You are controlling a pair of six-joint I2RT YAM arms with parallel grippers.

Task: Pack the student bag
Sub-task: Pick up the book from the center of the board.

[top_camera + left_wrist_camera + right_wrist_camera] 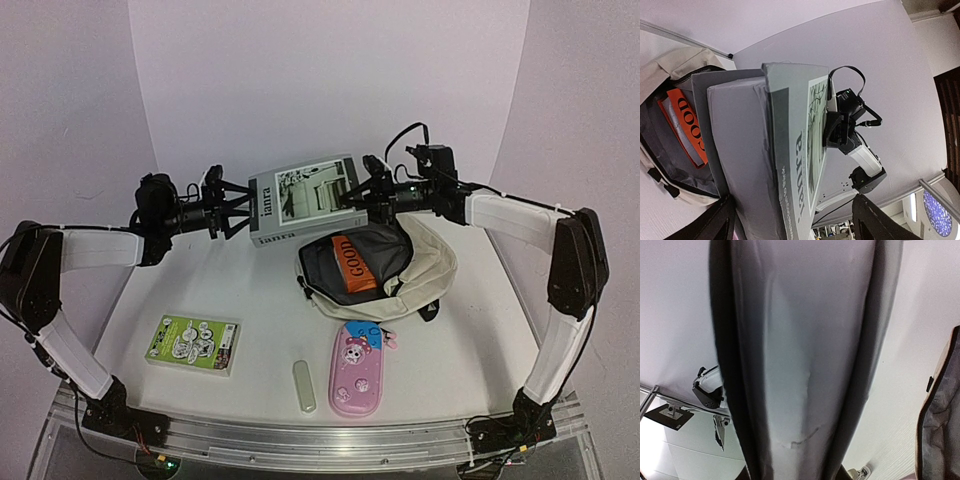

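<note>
Counted in the top view: two grippers, two books, one student bag (432, 262), one pink pencil case (357, 380), one green illustrated box (192, 342), one small pale-green bar (304, 386).

Student bag: lies right of the centre of the desk (250, 300), toward the back edge, mouth open, grey lining showing. Holds the orange book (355, 265) marked GOOD.

Pencil case: lies just in front of the bag, near the front edge, with the bar beside it on its left. Box: sits toward the front-left corner.

Grey book (305, 200): hangs in the air over the back of the desk, above the bag's rear. Pinched at its right end by the right gripper (372, 195); flanked at its left end by the left gripper (238, 215), jaws spread.

Only in the left wrist view: its own fingers (715, 222) set wider than the book, with a gap on one side, and the other gripper clamped on the far edge.

Right wrist view: filled only through the middle by the book's grey edge, with a strip of the bag at its right border.

Pencil case, box and bar: seen from the top alone.
</note>
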